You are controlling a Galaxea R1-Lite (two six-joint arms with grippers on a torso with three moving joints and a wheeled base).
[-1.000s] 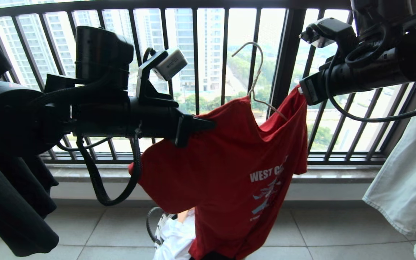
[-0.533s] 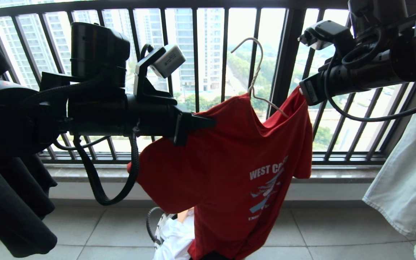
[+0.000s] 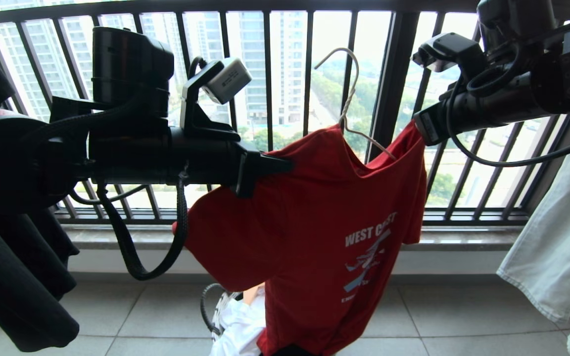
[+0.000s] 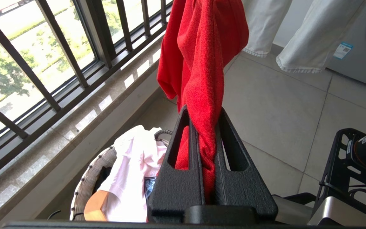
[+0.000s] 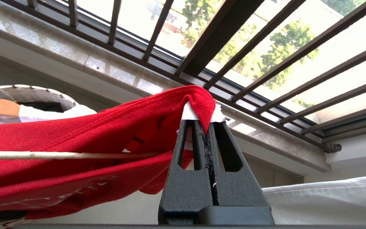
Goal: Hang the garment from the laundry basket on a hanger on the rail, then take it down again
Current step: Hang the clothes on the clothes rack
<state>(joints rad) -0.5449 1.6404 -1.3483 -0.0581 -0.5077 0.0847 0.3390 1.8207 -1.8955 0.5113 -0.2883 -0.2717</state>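
Garment (image 4: 202,60): red knit cloth, matt, fine-ribbed, pinched in left end effector (image 4: 206,127).
End effectors, left and right (image 5: 209,130): black plastic, grainy matt.
Hanger (image 3: 349,99): thin white-coated wire, beside right end effector.
Laundry basket (image 4: 89,181): woven wicker, below left end effector.
Floor (image 4: 281,105): smooth pale tile, faint sheen.
Railing (image 3: 267,74): dark painted metal.

The window railing (image 3: 265,99) closes off the far side, black clothes (image 3: 13,277) left, white clothes (image 3: 557,237) right.

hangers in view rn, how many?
2. White wire hanger inside the red T-shirt, hook sticking up by the railing. Wooden hanger lying in the laundry basket. More may be buried under the clothes.
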